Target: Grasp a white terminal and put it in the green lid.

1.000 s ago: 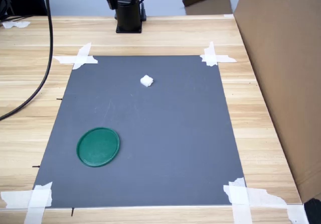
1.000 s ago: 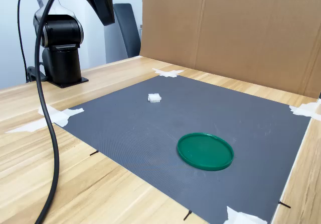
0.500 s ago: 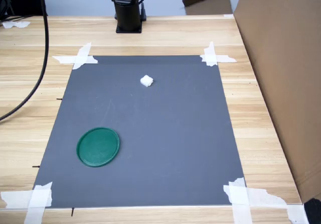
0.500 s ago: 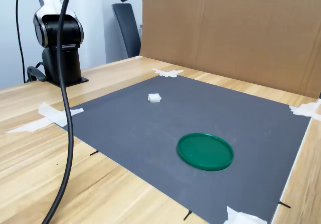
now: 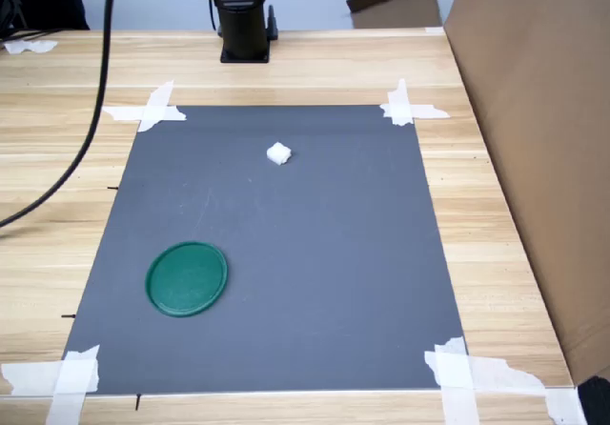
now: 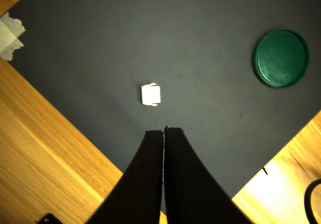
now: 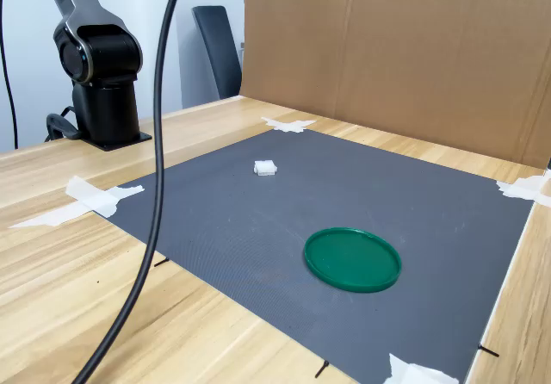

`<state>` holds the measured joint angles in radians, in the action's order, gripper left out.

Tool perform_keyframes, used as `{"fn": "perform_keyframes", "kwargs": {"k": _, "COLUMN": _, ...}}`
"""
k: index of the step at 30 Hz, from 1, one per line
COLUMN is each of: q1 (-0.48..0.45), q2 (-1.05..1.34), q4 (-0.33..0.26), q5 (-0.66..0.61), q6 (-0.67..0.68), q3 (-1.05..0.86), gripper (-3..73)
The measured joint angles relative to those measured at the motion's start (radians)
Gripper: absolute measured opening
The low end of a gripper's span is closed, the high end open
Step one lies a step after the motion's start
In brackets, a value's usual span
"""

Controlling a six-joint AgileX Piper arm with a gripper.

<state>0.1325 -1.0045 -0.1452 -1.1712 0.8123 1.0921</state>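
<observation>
The black two-fingered gripper [image 6: 164, 131] is showing in the wrist view with its jaws pressed together, tips meeting with no gap and nothing between them, and it is hanging high over the work surface, out of frame in the first exterior view and barely showing as a dark tip at the top edge of the second exterior view. Just beyond the fingertips in the wrist view, the tiny white blocky plastic terminal [image 6: 150, 94] is lying apart from them on the dark grey rectangular mat [image 6: 190, 73], which is taped at its corners to the light wooden table [image 5: 286, 63]. In both exterior views the terminal is sitting toward the arm's black base [image 5: 243, 25], untouched. The flat round dark-green plastic lid [image 6: 281, 58] is resting well apart from it on the same mat, toward the near left corner in the first exterior view, and it is empty. The task seems to be at its opening step: the approach to the terminal, with no grasp made. The next move is likely calling for the jaws to part, the wrist to centre over the small piece, and a careful descent so the fingers straddle it rather than knock it aside.
</observation>
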Motion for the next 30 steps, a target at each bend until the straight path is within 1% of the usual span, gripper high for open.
{"fn": "perform_keyframes", "kwargs": {"k": 3, "q1": 0.044, "q2": -0.004, "q4": 0.0, "q5": 0.002, "q6": -0.033, "q3": 0.0, "gripper": -2.8}}
{"fn": "perform_keyframes", "kwargs": {"k": 6, "q1": 0.068, "q2": -0.04, "q4": 0.005, "q5": -0.004, "q6": -0.077, "q3": 0.0, "gripper": -2.8}}
{"fn": "perform_keyframes", "kwargs": {"k": 10, "q1": 0.086, "q2": -0.084, "q4": 0.043, "q5": -0.011, "q6": -0.103, "q3": 0.0, "gripper": -2.8}}
{"fn": "perform_keyframes", "kwargs": {"k": 11, "q1": 0.098, "q2": -0.114, "q4": 0.048, "q5": -0.012, "q6": -0.11, "q3": 0.0, "gripper": -2.8}}
{"fn": "perform_keyframes", "kwargs": {"k": 12, "q1": 0.119, "q2": -0.123, "q4": 0.041, "q5": -0.012, "q6": -0.119, "q3": 0.0, "gripper": -2.8}}
{"fn": "perform_keyframes", "kwargs": {"k": 13, "q1": 0.153, "q2": -0.13, "q4": 0.04, "q5": -0.012, "q6": -0.137, "q3": 0.0, "gripper": -2.8}}
{"fn": "perform_keyframes", "kwargs": {"k": 15, "q1": 0.176, "q2": -0.14, "q4": 0.052, "q5": -0.012, "q6": -0.166, "q3": 0.0, "gripper": -2.8}}
{"fn": "perform_keyframes", "kwargs": {"k": 16, "q1": 0.194, "q2": -0.156, "q4": 0.075, "q5": -0.013, "q6": -0.192, "q3": 0.0, "gripper": -2.8}}
{"fn": "perform_keyframes", "kwargs": {"k": 19, "q1": 0.202, "q2": -0.178, "q4": 0.102, "q5": -0.012, "q6": -0.207, "q3": 0.0, "gripper": -2.7}}
{"fn": "perform_keyframes", "kwargs": {"k": 20, "q1": 0.203, "q2": -0.198, "q4": 0.133, "q5": 0.0, "q6": -0.21, "q3": 0.0, "gripper": -2.2}}
{"fn": "perform_keyframes", "kwargs": {"k": 22, "q1": 0.203, "q2": -0.214, "q4": 0.163, "q5": 0.013, "q6": -0.195, "q3": 0.0, "gripper": -0.4}}
{"fn": "perform_keyframes", "kwargs": {"k": 23, "q1": 0.203, "q2": -0.226, "q4": 0.175, "q5": 0.014, "q6": -0.178, "q3": 0.0, "gripper": 2.7}}
{"fn": "perform_keyframes", "kwargs": {"k": 25, "q1": 0.203, "q2": -0.239, "q4": 0.18, "q5": 0.021, "q6": -0.134, "q3": 0.0, "gripper": 8.6}}
{"fn": "perform_keyframes", "kwargs": {"k": 27, "q1": 0.203, "q2": -0.261, "q4": 0.187, "q5": 0.039, "q6": -0.07, "q3": -0.013, "gripper": 25.5}}
{"fn": "perform_keyframes", "kwargs": {"k": 29, "q1": 0.203, "q2": -0.267, "q4": 0.187, "q5": 0.066, "q6": -0.043, "q3": -0.017, "gripper": 37.0}}
{"fn": "perform_keyframes", "kwargs": {"k": 30, "q1": 0.203, "q2": -0.267, "q4": 0.187, "q5": 0.078, "q6": -0.036, "q3": -0.017, "gripper": 40.3}}
